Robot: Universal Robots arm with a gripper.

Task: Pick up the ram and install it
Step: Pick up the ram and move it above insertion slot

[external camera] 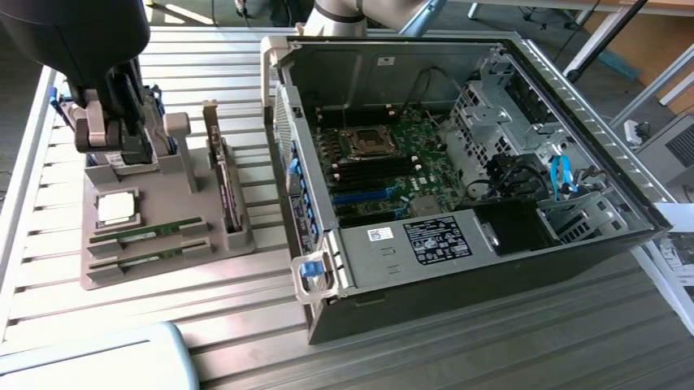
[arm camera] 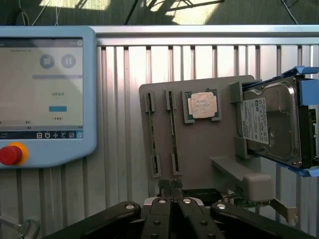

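Note:
Two rams, thin green sticks, lie side by side in slots of a grey holder tray (external camera: 162, 203): one ram (external camera: 146, 233) and a second ram (external camera: 146, 262); in the wrist view they are the first ram (arm camera: 173, 129) and the second ram (arm camera: 153, 134). My gripper (arm camera: 170, 186) hovers above the tray's edge, well apart from the sticks, its fingers pressed together and holding nothing. The arm's dark wrist (external camera: 76, 36) hangs over the tray's far end. The open computer case (external camera: 456, 268) shows its motherboard (external camera: 391, 162).
On the tray also sit a square silver processor (arm camera: 202, 105), an upright hard drive (arm camera: 271, 124) in blue rails and a brown-edged expansion card (external camera: 223, 179). A teach pendant (arm camera: 45, 94) lies on the slatted metal table (external camera: 217, 317) beside the tray.

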